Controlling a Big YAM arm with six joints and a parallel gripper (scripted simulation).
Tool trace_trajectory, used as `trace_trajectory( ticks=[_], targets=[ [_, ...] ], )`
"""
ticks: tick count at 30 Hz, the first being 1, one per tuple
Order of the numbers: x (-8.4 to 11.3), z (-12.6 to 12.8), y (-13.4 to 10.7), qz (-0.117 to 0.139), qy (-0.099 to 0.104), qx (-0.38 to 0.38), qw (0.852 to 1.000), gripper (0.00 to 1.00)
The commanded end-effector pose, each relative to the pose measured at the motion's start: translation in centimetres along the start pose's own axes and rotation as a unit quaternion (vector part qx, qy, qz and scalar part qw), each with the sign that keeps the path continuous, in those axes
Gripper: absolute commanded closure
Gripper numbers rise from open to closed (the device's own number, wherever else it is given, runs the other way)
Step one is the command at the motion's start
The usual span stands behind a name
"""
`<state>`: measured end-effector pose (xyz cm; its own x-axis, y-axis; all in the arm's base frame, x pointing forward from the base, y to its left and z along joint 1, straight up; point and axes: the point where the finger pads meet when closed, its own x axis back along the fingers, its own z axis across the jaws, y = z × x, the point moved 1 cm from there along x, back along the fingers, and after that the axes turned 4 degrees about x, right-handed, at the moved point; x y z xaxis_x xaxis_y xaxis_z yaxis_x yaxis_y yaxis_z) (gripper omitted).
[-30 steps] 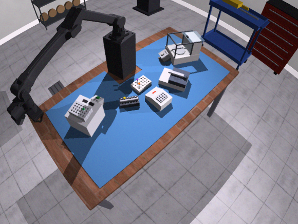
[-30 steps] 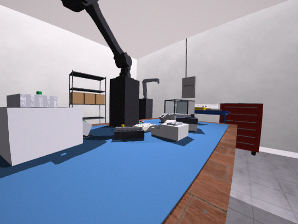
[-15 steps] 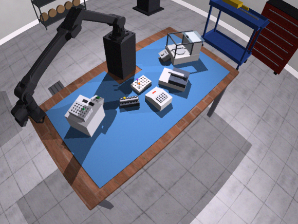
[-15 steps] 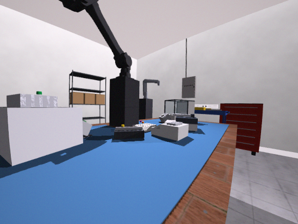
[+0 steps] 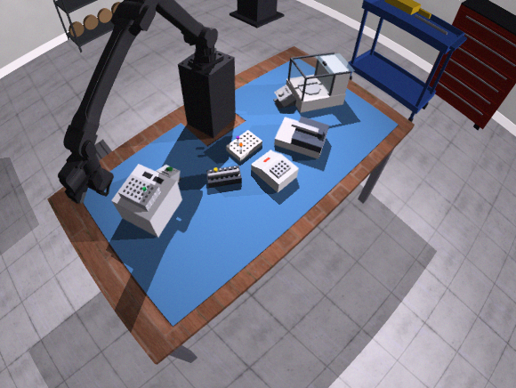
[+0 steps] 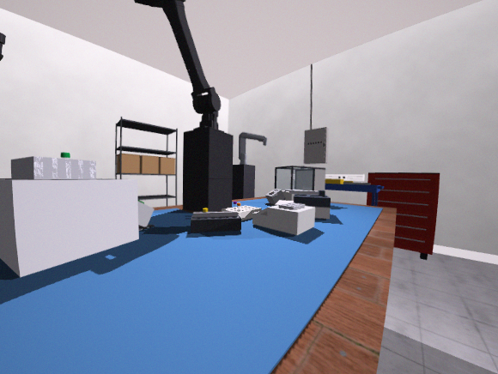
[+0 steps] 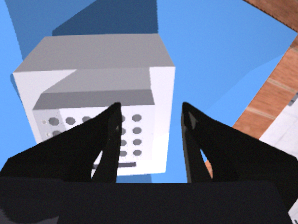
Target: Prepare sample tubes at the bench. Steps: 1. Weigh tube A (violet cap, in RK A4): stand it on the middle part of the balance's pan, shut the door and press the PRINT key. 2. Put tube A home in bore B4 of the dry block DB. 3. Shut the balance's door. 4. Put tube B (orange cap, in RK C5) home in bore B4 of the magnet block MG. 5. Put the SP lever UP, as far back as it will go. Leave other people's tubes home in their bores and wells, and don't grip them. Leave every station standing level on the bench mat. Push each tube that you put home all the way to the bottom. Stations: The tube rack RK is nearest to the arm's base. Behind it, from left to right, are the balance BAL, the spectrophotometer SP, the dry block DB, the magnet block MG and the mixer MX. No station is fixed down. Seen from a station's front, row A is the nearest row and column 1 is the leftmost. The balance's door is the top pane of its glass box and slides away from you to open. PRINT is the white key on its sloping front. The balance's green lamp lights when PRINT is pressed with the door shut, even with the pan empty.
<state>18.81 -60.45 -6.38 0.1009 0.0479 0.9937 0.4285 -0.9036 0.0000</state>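
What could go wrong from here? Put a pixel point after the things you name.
The pincer (image 5: 93, 197) (image 7: 151, 111) hangs beside the big white box (image 5: 162, 215) (image 6: 73, 214) (image 7: 164, 125); coming down there, it might knock or shove it, since nothing fixes it down. It could also bump the green-capped tube (image 5: 144, 189) (image 6: 65, 154) standing there, which belongs to someone else.

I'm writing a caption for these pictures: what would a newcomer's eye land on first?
Probably the long black jointed arm, rising from its black pedestal at the bright blue mat's edge. Next, perhaps, the big white box-shaped mixer at one end, and the red drawer cabinet beyond the table.
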Motion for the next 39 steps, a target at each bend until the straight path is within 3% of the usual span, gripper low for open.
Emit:
trace_trajectory(
  ticks=[1, 4, 15, 17, 22, 32, 34, 36, 39],
  targets=[
    [1.4, -0.5, 0.0, -0.032, -0.001, 0.026, 0.999, 0.64],
    [0.9, 1.7, -2.1, -0.033, 0.001, 0.064, 0.997, 0.64],
    [-1.6, 6.0, -10.1, -0.035, 0.008, 0.152, 0.988, 0.64],
    [-1.6, 6.0, -10.1, -0.035, 0.008, 0.152, 0.988, 0.64],
    [-2.6, 7.9, -13.7, -0.035, 0.01, 0.183, 0.982, 0.64],
    [-4.8, 11.8, -21.0, -0.038, 0.018, 0.271, 0.962, 0.64],
    [-4.8, 11.8, -21.0, -0.038, 0.018, 0.271, 0.962, 0.64],
    [-5.2, 12.6, -22.4, -0.039, 0.021, 0.301, 0.952, 0.64],
    [-5.8, 13.7, -24.6, -0.038, 0.021, 0.3, 0.953, 0.64]
  ],
)
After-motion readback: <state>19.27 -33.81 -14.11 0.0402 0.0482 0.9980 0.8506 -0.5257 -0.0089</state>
